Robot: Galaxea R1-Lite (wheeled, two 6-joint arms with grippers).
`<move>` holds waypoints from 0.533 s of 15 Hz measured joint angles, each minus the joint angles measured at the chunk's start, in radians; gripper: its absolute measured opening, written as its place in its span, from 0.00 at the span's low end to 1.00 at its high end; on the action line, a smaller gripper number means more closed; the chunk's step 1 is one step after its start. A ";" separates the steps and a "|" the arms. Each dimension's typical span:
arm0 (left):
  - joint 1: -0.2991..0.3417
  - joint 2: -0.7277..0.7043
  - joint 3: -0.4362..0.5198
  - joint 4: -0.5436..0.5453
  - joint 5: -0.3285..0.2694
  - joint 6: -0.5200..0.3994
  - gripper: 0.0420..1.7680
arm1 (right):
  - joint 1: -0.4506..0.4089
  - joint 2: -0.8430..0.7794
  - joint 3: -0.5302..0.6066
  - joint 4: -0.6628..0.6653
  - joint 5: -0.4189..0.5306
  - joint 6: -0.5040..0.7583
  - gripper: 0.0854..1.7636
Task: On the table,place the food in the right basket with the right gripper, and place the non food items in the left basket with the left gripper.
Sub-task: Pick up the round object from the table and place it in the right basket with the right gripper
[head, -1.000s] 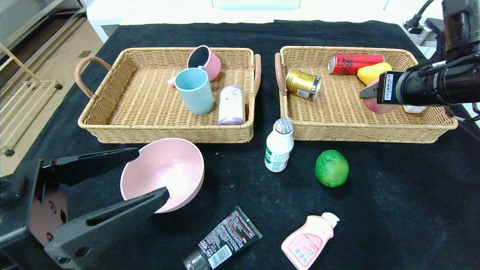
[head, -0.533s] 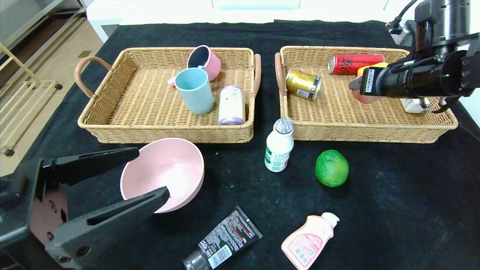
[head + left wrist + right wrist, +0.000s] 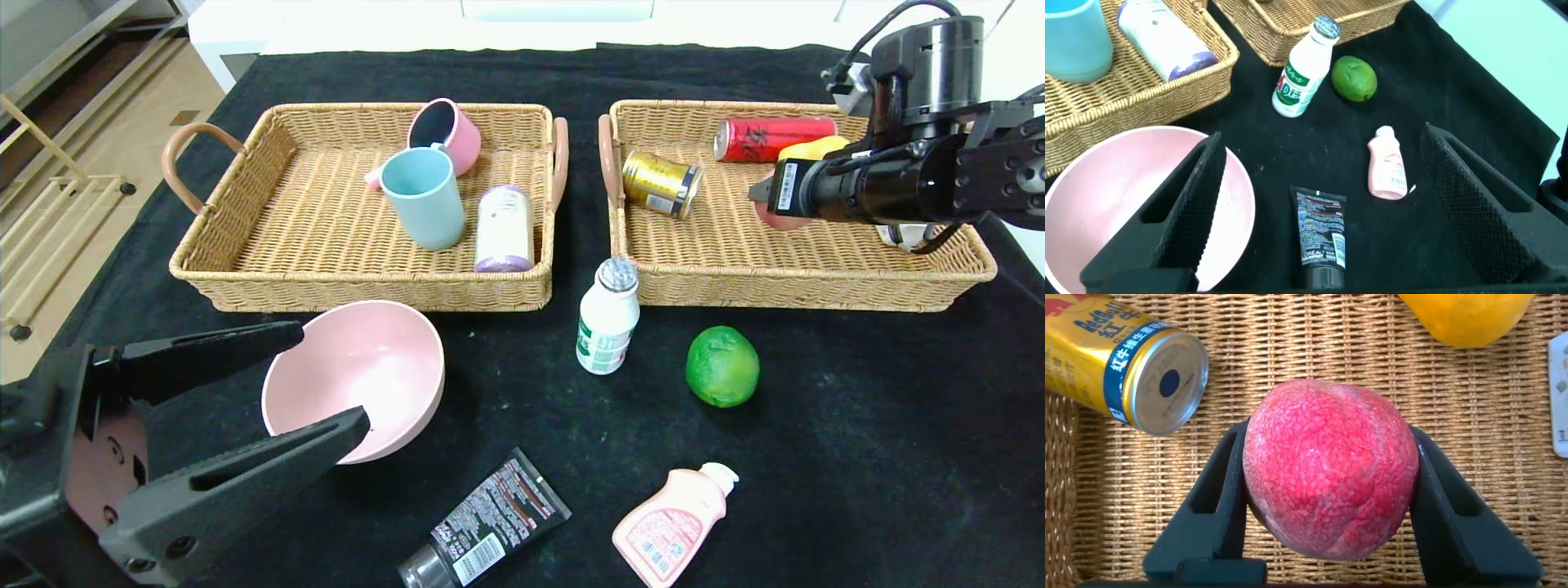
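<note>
Right gripper (image 3: 755,196) shifts leftward and deeper over the right basket (image 3: 816,286), jaws clamped on the peach (image 3: 1331,469), not released yet. Left gripper (image 3: 331,380) idle, jaws wide, straddling the pink bowl (image 3: 359,367). Lime (image 3: 722,366) and white bottle (image 3: 608,328) wait on desk.

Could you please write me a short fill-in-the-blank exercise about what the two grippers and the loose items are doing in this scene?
1. The right gripper is shut on the ____.
2. It holds it above the ____ basket.
3. The open left gripper straddles the rim of the pink ____.
4. The lime lies on the ____.

Missing words: peach; right; bowl; table
</note>
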 joint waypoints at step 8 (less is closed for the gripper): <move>0.000 -0.002 -0.003 -0.001 0.000 0.000 0.97 | 0.003 -0.003 0.010 0.000 0.000 0.000 0.81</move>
